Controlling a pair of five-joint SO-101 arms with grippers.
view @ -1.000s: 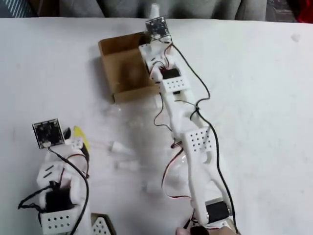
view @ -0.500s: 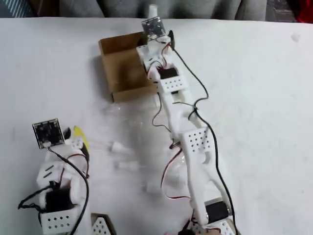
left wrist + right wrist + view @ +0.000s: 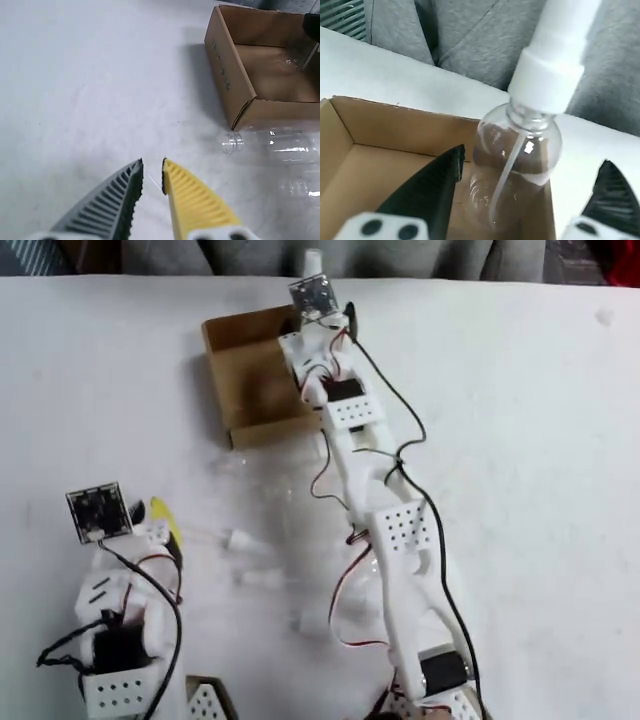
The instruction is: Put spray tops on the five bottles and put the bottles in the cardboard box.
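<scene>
A clear bottle (image 3: 520, 150) with a white spray top (image 3: 547, 65) stands upright in the far corner of the cardboard box (image 3: 380, 130). My right gripper (image 3: 534, 157) is open, its black fingers wide apart on either side of this bottle and clear of it. In the high view the box (image 3: 215, 370) lies at the table's back middle. A topless clear bottle (image 3: 280, 145) lies on the table just outside the box wall (image 3: 235, 85). My left gripper (image 3: 152, 167) hovers over bare table, open by a narrow gap, holding nothing.
Three loose white spray tops (image 3: 240, 540) (image 3: 262, 580) (image 3: 312, 622) lie between the two arms. Faint clear bottles (image 3: 250, 468) lie in front of the box. The right arm (image 3: 400, 530) stretches diagonally across the table's middle. Grey fabric lies beyond the far edge.
The right wrist shifted slightly left over the box's far corner within the first half second, then stayed. The left arm has not moved.
</scene>
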